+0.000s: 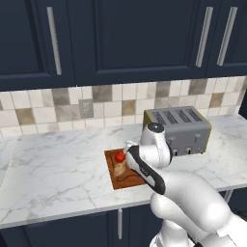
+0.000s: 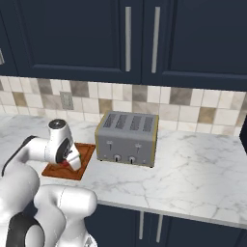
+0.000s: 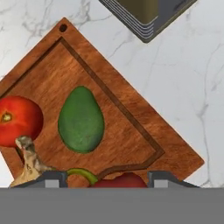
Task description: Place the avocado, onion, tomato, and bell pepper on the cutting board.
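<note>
Nearest the lens: bell pepper, red with a curled green stem, between the two finger tips of the gripper at the bottom of the hand view. Jaws parted about as wide as the pepper; contact not discernible, so grip cannot be confirmed.

Judged light, glossy, hollow and slightly yielding (best taken across the body, not the stem).

On the cutting board: avocado lying centrally, tomato beside it, onion below the tomato with tail raised.

Hand view alone resolves avocado, pepper and board groove. Left base view gives only tomato and onion past the wrist. Right base view adds toaster just beside the board.
</note>
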Available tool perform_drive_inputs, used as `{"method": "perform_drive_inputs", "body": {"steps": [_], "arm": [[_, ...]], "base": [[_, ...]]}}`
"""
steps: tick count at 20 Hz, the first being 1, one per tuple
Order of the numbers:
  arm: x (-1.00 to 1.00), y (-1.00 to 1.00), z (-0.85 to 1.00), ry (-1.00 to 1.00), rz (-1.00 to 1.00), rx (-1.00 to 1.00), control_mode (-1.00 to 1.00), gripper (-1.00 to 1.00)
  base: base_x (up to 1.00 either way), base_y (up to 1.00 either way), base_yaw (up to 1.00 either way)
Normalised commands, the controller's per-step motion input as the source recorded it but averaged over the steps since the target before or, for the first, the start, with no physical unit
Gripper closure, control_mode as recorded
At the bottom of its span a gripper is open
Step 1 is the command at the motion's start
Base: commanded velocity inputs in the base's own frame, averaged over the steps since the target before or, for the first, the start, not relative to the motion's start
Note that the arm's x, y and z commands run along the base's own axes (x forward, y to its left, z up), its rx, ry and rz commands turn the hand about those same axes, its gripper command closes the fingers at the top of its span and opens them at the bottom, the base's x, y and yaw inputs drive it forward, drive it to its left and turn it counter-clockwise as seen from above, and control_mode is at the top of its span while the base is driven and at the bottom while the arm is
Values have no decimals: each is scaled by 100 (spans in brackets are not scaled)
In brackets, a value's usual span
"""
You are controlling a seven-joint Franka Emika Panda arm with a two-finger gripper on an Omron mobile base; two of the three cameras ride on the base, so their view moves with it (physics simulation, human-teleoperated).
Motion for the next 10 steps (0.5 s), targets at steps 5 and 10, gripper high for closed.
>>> {"method": "perform_drive_inputs", "body": {"steps": [5, 10], "arm": [[27, 2, -30, 12, 0, -1, -100, 100], [19, 2, -10, 3, 0, -2, -100, 100]], "base": [[0, 0, 0], [0, 0, 0]]}}
